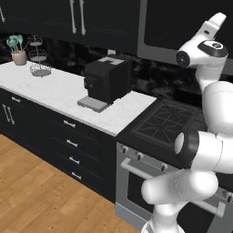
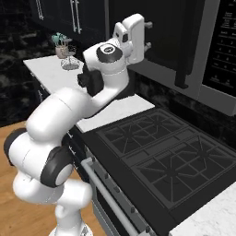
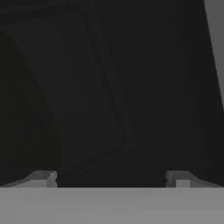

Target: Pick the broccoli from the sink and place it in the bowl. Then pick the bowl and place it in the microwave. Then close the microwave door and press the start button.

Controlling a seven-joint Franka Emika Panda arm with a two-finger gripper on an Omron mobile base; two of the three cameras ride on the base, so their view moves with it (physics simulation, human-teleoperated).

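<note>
I see the microwave (image 2: pixel 184 41) in the upper right of the right base frame, its dark door (image 2: pixel 161 37) looking shut and its panel (image 2: pixel 226 50) at the far right edge. My claw (image 3: pixel 111 179) is raised toward that door, fingertips spread wide and gripping nothing; I judge it sits there to reach the panel. In the hand frame the dark glass sits close ahead. Lower right lies the stove (image 2: pixel 161 161). In the left base frame, a coffee machine (image 1: pixel 107 79) stands on the white countertop (image 1: pixel 54 93), centre left.
</note>
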